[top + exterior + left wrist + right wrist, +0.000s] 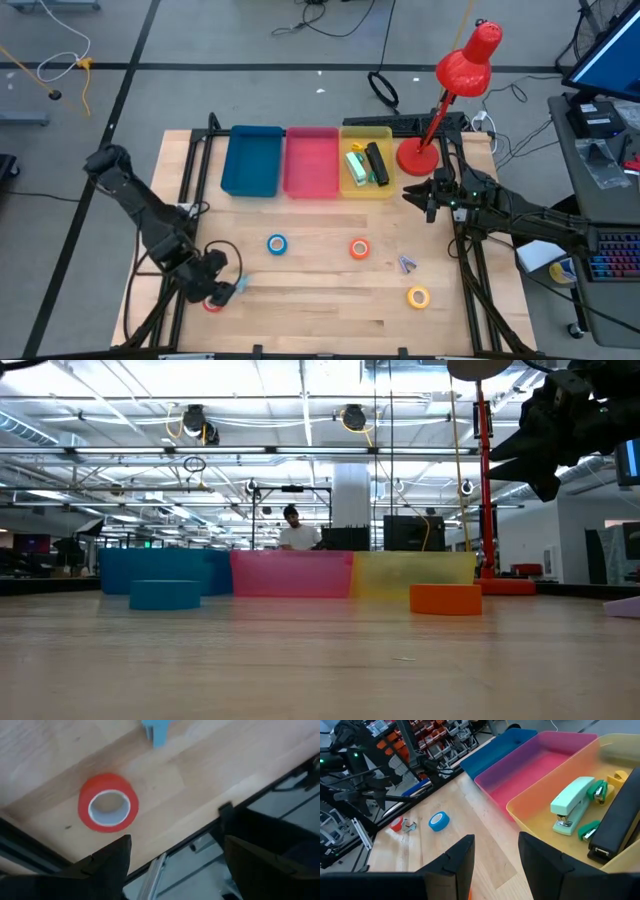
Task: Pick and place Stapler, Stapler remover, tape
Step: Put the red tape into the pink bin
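Observation:
A red tape roll [107, 802] lies flat near the table's near-left corner, with a small blue staple remover [157, 732] beside it. My left gripper [213, 285] hovers open well above the roll, touching nothing. Blue [277, 244], orange [360, 249] and yellow [418, 297] tape rolls lie flat on the table. A purple staple remover [406, 264] lies between the orange and yellow rolls. A mint-green stapler [572, 802] and a black stapler [615, 825] lie in the yellow bin [390, 190]. My right gripper [497, 860] waits open, raised by the bin's right end.
A blue bin [252, 160] and a pink bin [311, 162] stand left of the yellow one along the far side. A red desk lamp [465, 70] stands at the far right corner. Small green staple removers [590, 830] lie in the yellow bin. A person [295, 530] sits beyond the table.

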Robot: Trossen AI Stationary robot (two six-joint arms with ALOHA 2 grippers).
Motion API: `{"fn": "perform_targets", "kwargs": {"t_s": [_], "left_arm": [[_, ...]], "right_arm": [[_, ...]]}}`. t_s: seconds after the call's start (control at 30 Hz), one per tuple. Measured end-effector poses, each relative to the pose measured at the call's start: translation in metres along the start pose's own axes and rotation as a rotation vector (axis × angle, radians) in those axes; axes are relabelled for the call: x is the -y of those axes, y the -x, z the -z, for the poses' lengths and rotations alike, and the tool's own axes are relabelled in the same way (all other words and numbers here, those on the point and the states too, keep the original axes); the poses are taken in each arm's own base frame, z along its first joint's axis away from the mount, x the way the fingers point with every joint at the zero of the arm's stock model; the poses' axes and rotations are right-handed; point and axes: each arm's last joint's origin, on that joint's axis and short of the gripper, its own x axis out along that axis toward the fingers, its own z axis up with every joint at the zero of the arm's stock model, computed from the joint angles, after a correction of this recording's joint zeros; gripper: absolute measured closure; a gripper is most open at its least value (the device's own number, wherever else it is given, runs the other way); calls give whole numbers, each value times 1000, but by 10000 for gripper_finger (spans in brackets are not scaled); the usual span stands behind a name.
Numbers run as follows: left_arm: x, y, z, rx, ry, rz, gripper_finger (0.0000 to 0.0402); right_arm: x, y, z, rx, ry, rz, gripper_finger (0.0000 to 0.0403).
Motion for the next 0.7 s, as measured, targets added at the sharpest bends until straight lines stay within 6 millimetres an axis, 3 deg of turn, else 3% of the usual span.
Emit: {"fn": "perform_targets", "kwargs": {"t_s": [0.33, 0.53, 0.7], "left_arm": [[-3, -1, 8, 5, -28, 3, 85], [-11, -6, 6, -18, 13, -130, 94], [-13, -23, 4, 6, 18, -237, 106]], "right_arm": [[0, 0, 0, -1, -19, -2, 259], [0, 0, 0, -1, -19, -2, 259], [0, 0, 0, -1, -19, -3, 259]]}}
